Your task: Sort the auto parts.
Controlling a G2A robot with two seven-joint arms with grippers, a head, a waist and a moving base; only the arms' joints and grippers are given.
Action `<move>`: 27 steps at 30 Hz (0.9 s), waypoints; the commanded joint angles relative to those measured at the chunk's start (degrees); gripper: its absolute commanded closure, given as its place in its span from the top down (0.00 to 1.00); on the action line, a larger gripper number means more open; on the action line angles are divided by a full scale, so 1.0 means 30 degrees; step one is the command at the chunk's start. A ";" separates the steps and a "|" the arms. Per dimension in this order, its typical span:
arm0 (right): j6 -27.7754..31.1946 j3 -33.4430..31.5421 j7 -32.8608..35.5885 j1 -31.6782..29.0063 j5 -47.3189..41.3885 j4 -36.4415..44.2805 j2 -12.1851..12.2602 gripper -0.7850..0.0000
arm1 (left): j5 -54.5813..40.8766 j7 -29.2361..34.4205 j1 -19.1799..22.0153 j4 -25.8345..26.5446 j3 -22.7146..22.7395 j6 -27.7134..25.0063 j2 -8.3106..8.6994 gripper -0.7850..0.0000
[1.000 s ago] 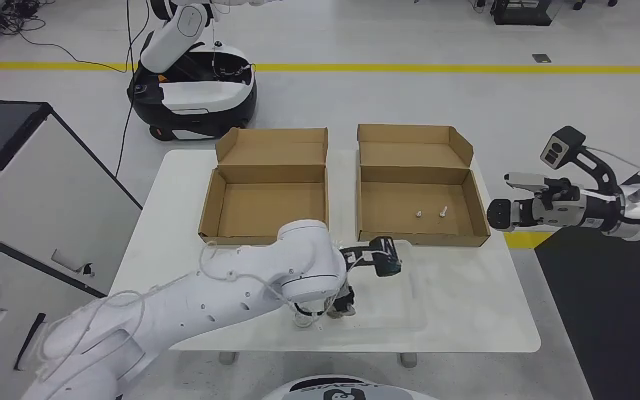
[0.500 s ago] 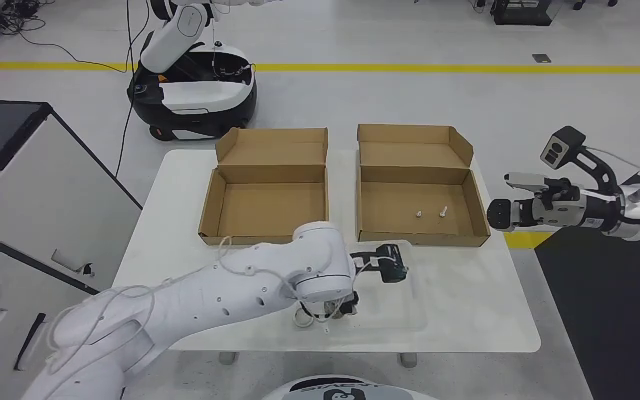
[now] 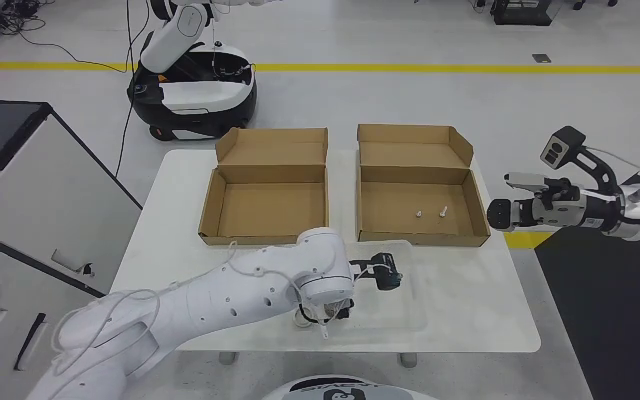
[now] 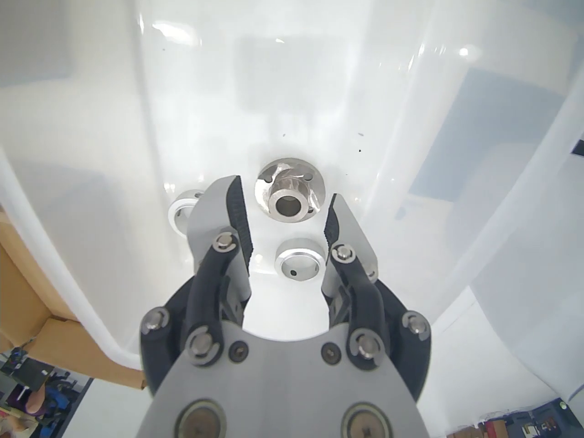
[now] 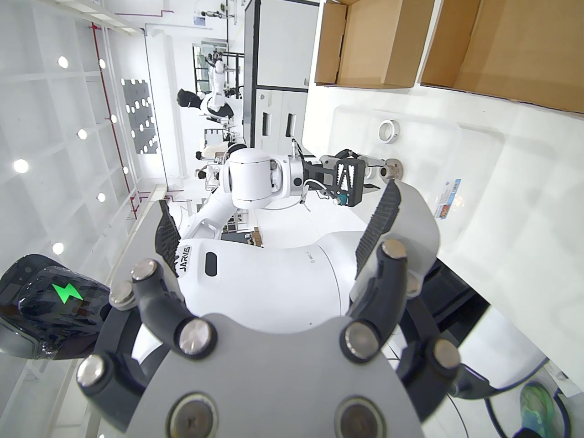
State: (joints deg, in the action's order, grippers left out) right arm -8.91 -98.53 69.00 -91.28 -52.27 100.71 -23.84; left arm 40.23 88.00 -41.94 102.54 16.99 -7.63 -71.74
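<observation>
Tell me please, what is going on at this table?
The left gripper hangs in a clear tray, jaws open on either side of a flanged metal hub. Two metal rings lie beside it. One cardboard box holds two small parts. The right gripper is open, beside the table.

Two boxes stand side by side along the far edge of the surface (image 3: 480,300), the left box (image 3: 263,208) and the right box (image 3: 420,175) near each other but apart. On the right box's floor, near its middle, lie one small part (image 3: 417,213) and another (image 3: 441,210). A tray (image 3: 415,300) sits at the near edge, in front of the right box. In it lie a hub (image 4: 292,184), a ring (image 4: 300,263) just beside it, and a second ring (image 4: 180,211) on the hub's box side. The left jaws hang over the tray, one either side of the hub. The right jaws hang beyond the right edge.
</observation>
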 commanded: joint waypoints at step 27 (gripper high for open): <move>0.0003 -0.0002 0.0001 -0.0005 -0.0007 0.0000 0.0000 1.00 | 0.0008 -0.0092 0.0056 -0.1396 -0.0527 0.0151 -0.0245 0.49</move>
State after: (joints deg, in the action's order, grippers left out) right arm -8.91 -98.53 69.00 -91.28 -52.27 100.71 -23.84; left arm 40.02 87.76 -41.76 98.56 15.43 -7.19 -72.40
